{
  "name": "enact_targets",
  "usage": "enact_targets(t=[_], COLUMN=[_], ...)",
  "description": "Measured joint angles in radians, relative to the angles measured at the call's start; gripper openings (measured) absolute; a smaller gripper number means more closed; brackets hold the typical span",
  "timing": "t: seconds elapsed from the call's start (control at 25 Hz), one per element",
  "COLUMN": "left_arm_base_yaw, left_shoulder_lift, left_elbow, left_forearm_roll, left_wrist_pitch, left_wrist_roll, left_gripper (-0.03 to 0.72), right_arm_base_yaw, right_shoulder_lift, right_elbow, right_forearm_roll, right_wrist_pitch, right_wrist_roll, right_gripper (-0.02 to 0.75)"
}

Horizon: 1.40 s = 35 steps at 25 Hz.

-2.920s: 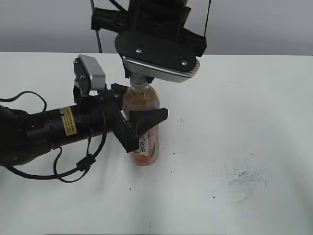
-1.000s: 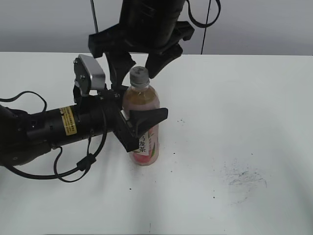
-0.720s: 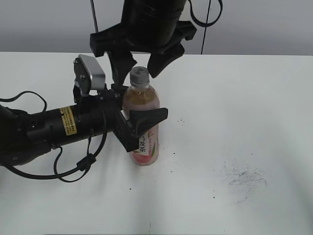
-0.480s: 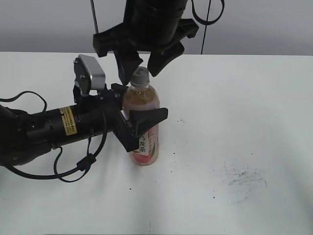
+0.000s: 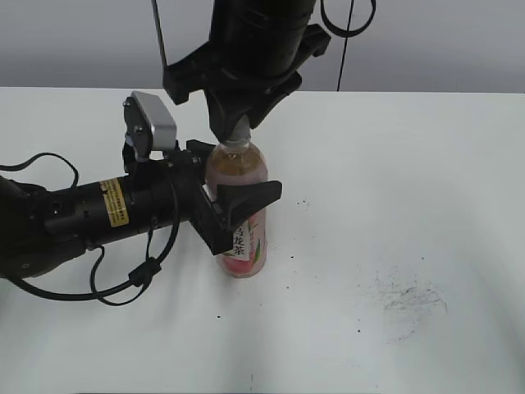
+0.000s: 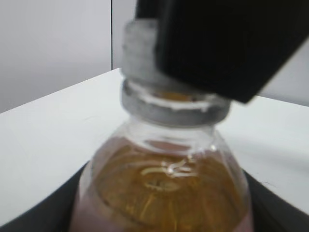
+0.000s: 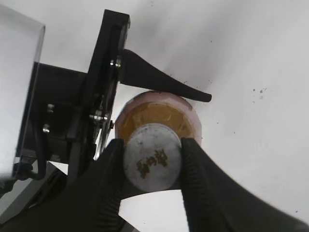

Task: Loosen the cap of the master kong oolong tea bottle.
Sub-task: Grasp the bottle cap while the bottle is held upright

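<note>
Both tools are set: left tool (image 5: 238, 201) clamps the master kong oolong tea bottle (image 5: 239, 215), right tool (image 7: 153, 164) pinches the cap (image 7: 152, 157); already twisted loose.

Scuffed white table (image 5: 410, 246) before a plain grey wall (image 5: 443, 41)

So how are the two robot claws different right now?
The left gripper reaches in sideways and clamps the bottle around its body; the right gripper comes straight down and pinches the small grey cap. The left gripper's hold is wide, around the fat part; the right gripper's fingers sit close together on the narrow top. Both are black and both are shut on something.
</note>
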Motion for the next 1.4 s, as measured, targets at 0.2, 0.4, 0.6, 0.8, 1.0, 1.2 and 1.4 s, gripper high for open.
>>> enact_targets(t=[0.2,0.4,0.6,0.8,1.0,1.2,1.4], left_arm_base_yaw=[0.000,0.000,0.000,0.000,0.000,0.000,0.000], left_shoulder_lift=[0.000,0.000,0.000,0.000,0.000,0.000,0.000], left_elbow=[0.000,0.000,0.000,0.000,0.000,0.000,0.000], left_forearm_roll=[0.000,0.000,0.000,0.000,0.000,0.000,0.000], left_wrist_pitch=[0.000,0.000,0.000,0.000,0.000,0.000,0.000], left_wrist_roll=[0.000,0.000,0.000,0.000,0.000,0.000,0.000], left_gripper=[0.445,0.445,0.445,0.445,0.445,0.445,0.445], right_arm_base_yaw=[0.000,0.000,0.000,0.000,0.000,0.000,0.000], right_shoulder_lift=[0.000,0.000,0.000,0.000,0.000,0.000,0.000], right_elbow=[0.000,0.000,0.000,0.000,0.000,0.000,0.000], right_forearm_roll=[0.000,0.000,-0.001,-0.002,-0.002,-0.002,-0.003], right_wrist_pitch=[0.000,0.000,0.001,0.001,0.001,0.001,0.001], right_wrist_roll=[-0.017,-0.031,-0.037,-0.037,-0.037,-0.038,-0.039], right_gripper=[0.271,0.271,0.271,0.271,0.271,0.271,0.271])
